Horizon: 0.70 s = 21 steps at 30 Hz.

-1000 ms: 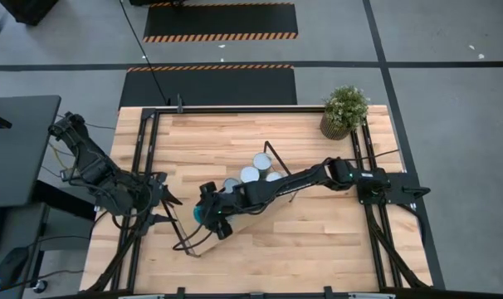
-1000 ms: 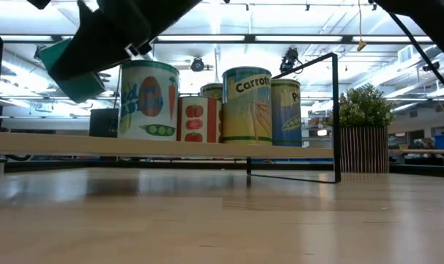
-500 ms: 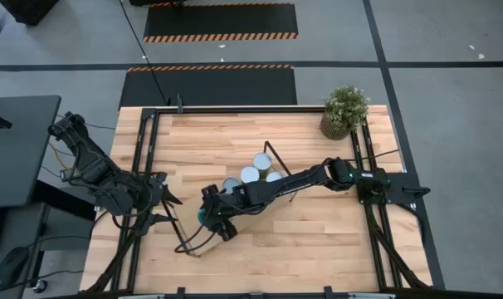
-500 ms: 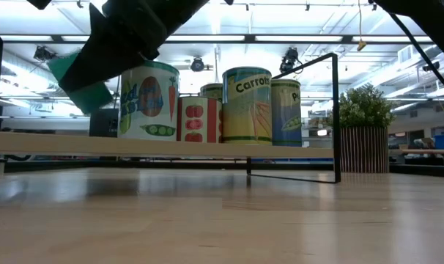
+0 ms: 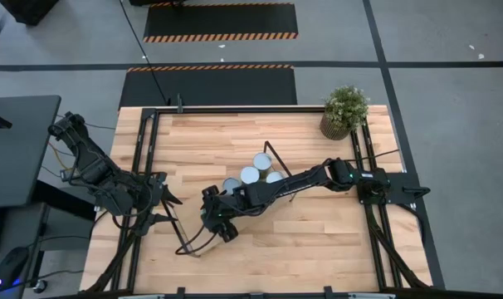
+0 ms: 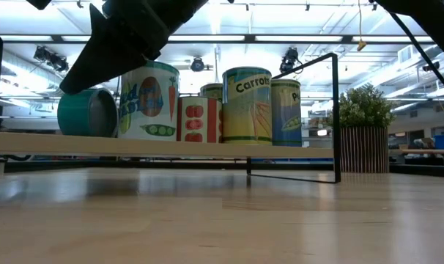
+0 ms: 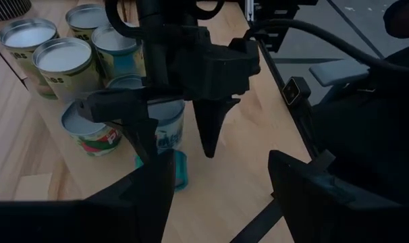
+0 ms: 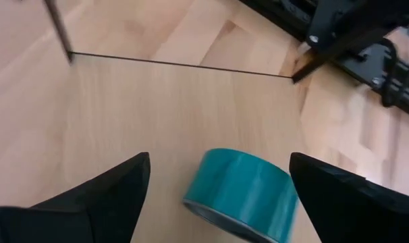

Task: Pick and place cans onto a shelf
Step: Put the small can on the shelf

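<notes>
- The right gripper (image 8: 211, 185) is held over the shelf (image 6: 171, 144), jaws spread, nothing pinched.
- A teal can (image 8: 241, 192) is seen lying on its side on the shelf, just beside the upright cans (image 6: 245, 105).
- The left gripper (image 5: 164, 199) is parked at the tabletop's (image 5: 318, 241) left edge, jaws part-open, empty.

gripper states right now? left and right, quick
Left gripper: at the table's left edge, holding nothing; part-open.
Right gripper: open, above the teal can lying on its side on the shelf.
</notes>
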Each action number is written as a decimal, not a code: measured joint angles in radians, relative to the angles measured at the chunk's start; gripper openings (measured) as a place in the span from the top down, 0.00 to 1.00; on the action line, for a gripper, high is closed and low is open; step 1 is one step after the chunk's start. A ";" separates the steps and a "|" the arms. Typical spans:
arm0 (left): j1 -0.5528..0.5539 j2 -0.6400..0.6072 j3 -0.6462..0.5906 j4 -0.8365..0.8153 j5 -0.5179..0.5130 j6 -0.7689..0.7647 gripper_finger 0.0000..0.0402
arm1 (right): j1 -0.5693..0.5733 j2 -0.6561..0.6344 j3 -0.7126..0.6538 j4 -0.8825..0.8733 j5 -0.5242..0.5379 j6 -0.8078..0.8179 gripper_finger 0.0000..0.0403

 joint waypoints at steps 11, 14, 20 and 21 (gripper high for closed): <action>0.004 0.029 -0.001 -0.065 -0.078 -0.025 0.40 | 0.043 -0.037 -0.001 0.013 0.154 -0.050 0.10; 0.004 0.062 -0.001 -0.066 -0.154 -0.050 0.40 | 0.056 -0.061 -0.001 -0.015 0.196 -0.050 0.10; 0.075 0.160 0.002 -0.055 -0.166 -0.107 0.40 | 0.095 -0.175 -0.001 -0.122 0.297 -0.035 0.11; 0.105 0.178 0.006 -0.055 -0.138 -0.107 0.40 | 0.097 -0.195 -0.003 -0.140 0.286 -0.018 0.11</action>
